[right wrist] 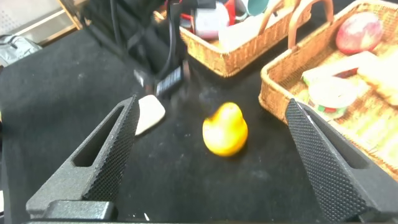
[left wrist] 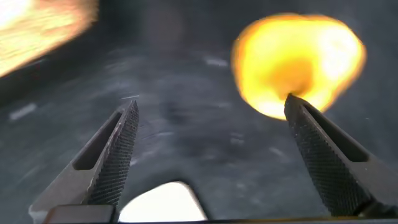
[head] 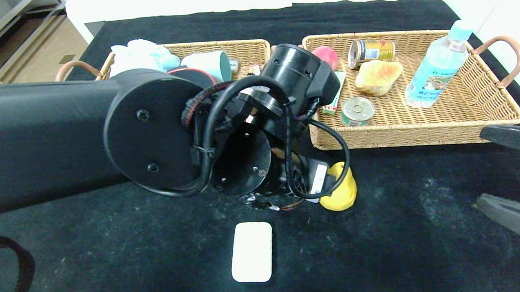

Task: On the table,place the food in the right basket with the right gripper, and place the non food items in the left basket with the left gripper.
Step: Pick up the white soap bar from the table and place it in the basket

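The yellow pear sits on the black table [head: 405, 227] just in front of the right basket [head: 421, 129]. The left arm reaches across and bends down over it, its left gripper [left wrist: 211, 134] spread wide, released, one fingertip [left wrist: 298, 109] at the pear's edge. The pear is rounded, glossy yellow. The white soap bar [head: 252, 251] lies nearer the robot than the pear. The right gripper [right wrist: 211, 146] hangs open, well off to the pear's right.

You have the left basket [head: 245, 47] and right basket [head: 421, 127] side by side at the back, the pear [head: 342, 195] before them, and the soap [head: 252, 251] nearest you.
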`<move>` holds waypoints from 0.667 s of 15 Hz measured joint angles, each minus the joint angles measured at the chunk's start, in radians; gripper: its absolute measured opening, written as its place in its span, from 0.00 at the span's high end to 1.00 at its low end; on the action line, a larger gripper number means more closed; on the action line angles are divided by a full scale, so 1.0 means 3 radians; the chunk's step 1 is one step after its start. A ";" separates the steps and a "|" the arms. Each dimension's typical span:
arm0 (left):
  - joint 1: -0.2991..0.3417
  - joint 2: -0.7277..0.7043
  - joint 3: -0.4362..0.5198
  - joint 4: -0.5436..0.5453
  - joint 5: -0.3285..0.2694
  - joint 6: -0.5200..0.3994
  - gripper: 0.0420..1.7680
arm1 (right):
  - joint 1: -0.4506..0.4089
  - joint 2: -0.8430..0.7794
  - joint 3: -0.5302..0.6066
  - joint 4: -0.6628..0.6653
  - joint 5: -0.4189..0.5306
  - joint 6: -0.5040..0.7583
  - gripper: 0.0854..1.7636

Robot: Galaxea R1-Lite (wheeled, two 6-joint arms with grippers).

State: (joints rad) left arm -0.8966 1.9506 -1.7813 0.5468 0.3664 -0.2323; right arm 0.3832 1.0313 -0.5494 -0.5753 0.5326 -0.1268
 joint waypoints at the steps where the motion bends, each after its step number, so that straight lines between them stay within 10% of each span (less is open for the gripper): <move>1: 0.0035 -0.0038 0.0035 0.0039 0.0146 -0.0136 0.04 | 0.0004 0.0023 0.0006 -0.0001 -0.0001 -0.0005 0.03; 10: 0.0131 -0.0412 0.0308 0.0640 0.0175 -0.0837 0.04 | 0.0074 0.0145 0.0045 -0.0009 -0.0024 -0.0013 0.03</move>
State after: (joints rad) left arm -0.8572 1.8270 -1.6889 0.7387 0.4189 -0.4834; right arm 0.4055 1.0747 -0.5357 -0.5781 0.5253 -0.1306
